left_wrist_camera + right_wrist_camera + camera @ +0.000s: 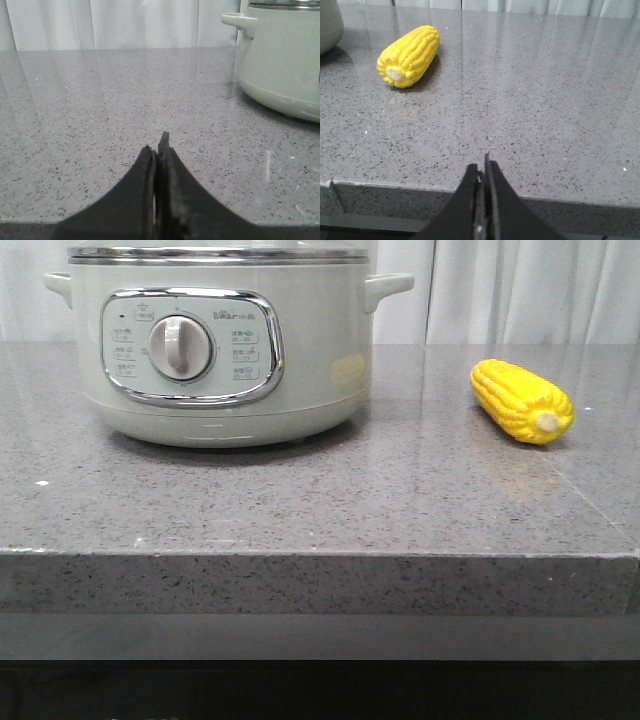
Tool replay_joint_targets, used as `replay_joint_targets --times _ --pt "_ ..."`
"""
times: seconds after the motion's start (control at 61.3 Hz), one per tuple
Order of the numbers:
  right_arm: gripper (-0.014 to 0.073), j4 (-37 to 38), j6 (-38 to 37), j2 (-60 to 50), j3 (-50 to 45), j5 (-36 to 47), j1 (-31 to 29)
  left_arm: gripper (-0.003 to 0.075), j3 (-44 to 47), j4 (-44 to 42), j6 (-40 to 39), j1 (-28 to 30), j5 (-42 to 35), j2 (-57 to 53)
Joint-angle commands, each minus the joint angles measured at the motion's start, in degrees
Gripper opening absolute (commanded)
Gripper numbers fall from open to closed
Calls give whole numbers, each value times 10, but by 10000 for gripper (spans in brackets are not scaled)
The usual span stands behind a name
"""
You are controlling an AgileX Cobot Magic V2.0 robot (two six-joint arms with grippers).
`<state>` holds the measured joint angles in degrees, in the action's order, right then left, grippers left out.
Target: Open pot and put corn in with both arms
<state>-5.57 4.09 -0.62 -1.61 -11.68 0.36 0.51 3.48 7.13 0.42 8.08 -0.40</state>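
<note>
Toward the back left of the counter (300, 500) you have the pot (215, 340), its top cut off in the front view, so you cannot tell how the lid sits. Near the right edge, well apart from it, lies the corn (522, 400), stub end facing the front edge. Your left gripper (159, 150) and right gripper (482, 172) are both pinched together, holding nothing. Watch the corn: it is round and could roll off the right edge if you nudge it sideways.
</note>
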Motion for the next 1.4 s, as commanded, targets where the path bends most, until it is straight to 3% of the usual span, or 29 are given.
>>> replay_joint_targets --times 0.0,0.18,0.375,0.522,0.702,0.93,1.012,1.11,1.24,1.322,1.387 --pt "-112 4 2 -12 7 47 -3 -20 5 6 -3 1 -69 -8" --pt "-112 4 2 -12 12 73 -3 -20 -9 6 -3 1 -86 -7" --pt "-112 4 2 -9 94 32 -3 -20 -113 7 -18 1 -46 22" --pt "-112 4 2 33 193 -32 -3 -20 -216 10 -18 1 22 121" --pt "-112 4 2 127 289 -40 -3 -20 -304 37 -18 1 17 244" --pt "-109 4 2 196 338 -29 -3 -17 -327 37 -18 1 14 285" --pt "-89 4 2 198 337 -26 -3 48 -327 37 -18 1 14 285" --pt "45 4 2 198 337 -26 -3 239 -327 37 -18 1 14 285" --pt "397 4 2 198 337 -26 -3 480 -327 37 -18 1 14 285" --pt "537 4 2 198 337 -26 -3 530 -327 47 -18 1 12 285" --pt "569 4 2 198 337 -26 -3 539 -327 53 -18 1 13 285"
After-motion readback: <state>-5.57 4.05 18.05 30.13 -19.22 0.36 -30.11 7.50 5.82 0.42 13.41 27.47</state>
